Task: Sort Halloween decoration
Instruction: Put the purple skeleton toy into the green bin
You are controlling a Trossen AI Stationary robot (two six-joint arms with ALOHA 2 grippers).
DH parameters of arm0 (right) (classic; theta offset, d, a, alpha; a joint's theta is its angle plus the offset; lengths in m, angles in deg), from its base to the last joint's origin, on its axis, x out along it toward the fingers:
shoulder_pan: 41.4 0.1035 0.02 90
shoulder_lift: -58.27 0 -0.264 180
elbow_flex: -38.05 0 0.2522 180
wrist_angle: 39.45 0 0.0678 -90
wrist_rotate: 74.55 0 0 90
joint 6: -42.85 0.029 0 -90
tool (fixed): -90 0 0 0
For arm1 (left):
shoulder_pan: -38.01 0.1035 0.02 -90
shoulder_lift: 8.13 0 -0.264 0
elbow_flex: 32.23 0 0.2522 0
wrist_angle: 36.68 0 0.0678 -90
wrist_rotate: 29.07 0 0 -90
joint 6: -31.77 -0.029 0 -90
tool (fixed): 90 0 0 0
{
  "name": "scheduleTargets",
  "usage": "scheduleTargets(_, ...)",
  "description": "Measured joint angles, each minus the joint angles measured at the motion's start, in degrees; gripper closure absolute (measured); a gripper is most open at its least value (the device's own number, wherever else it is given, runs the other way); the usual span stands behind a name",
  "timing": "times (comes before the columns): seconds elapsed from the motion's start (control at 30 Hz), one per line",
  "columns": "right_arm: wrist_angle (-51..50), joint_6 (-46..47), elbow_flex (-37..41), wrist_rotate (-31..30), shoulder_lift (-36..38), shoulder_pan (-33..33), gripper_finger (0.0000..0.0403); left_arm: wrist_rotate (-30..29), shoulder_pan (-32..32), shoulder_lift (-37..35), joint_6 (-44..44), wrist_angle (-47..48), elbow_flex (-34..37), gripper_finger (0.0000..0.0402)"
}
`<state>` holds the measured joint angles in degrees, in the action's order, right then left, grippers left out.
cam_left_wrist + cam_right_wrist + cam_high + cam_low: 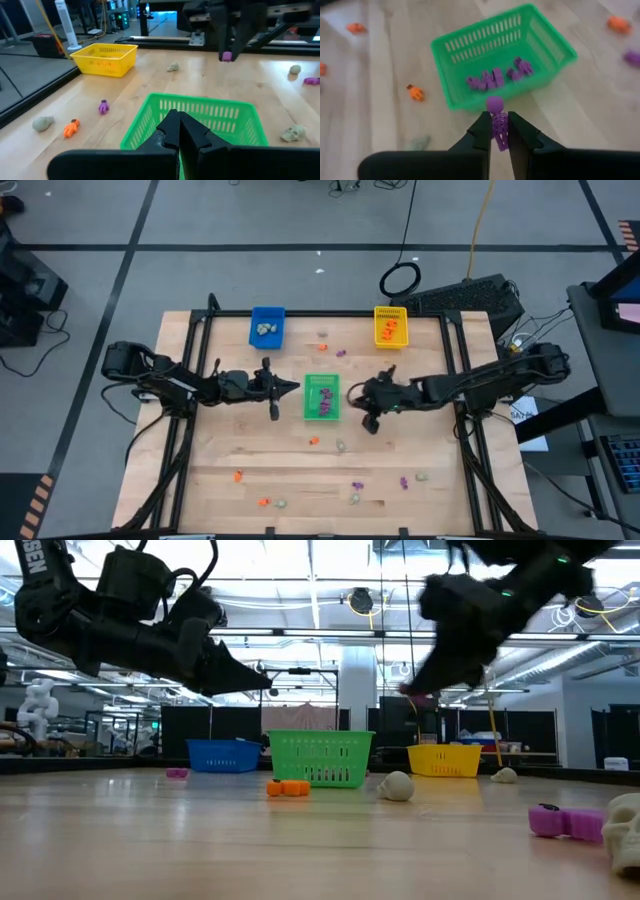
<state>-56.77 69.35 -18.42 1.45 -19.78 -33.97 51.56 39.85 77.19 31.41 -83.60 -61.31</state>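
Note:
The green tray [322,397] stands mid-table with several purple trinkets [492,79] in it. The blue tray [267,326] holds pale ones and the yellow tray [390,326] holds orange ones. My right gripper [497,131] hangs just right of the green tray, above the table, shut on a purple skeleton trinket [496,122]. My left gripper [179,131] is shut on nothing, just left of the green tray and pointing at it. Loose orange [313,441], purple [356,483] and pale [340,446] trinkets lie on the wood. My right gripper pinches the purple trinket's body [499,131] between its two fingers. The trinket lies along the fingers, and its head end [494,104] sticks out past the fingertips. The fingers slant down from the table's right toward the green tray. The trinket is lifted clear of the table.
More trinkets lie near the front edge [263,502] and between the far trays [340,352]. A black metal frame [190,340] runs along the table's sides and back. The wood between the green tray and the front scatter holds an orange trinket and a pale one.

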Motion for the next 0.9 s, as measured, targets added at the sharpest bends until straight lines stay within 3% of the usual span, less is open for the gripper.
scheduleTargets(0.43,-8.19,-15.45,-24.26,0.81,-23.70,-3.46,0.0381,-1.27,1.79,0.00,4.85,0.55,-0.01,0.0402)
scheduleTargets(0.67,-8.91,-17.26,-27.95,5.10,-30.25,-7.13,0.0381,1.43,5.96,0.00,7.58,3.05,-0.08,0.0402)
scheduleTargets(0.9,-8.46,-17.76,-27.96,5.01,-31.28,-7.87,0.0359,6.02,10.18,0.00,9.04,6.55,-2.46,0.0402)
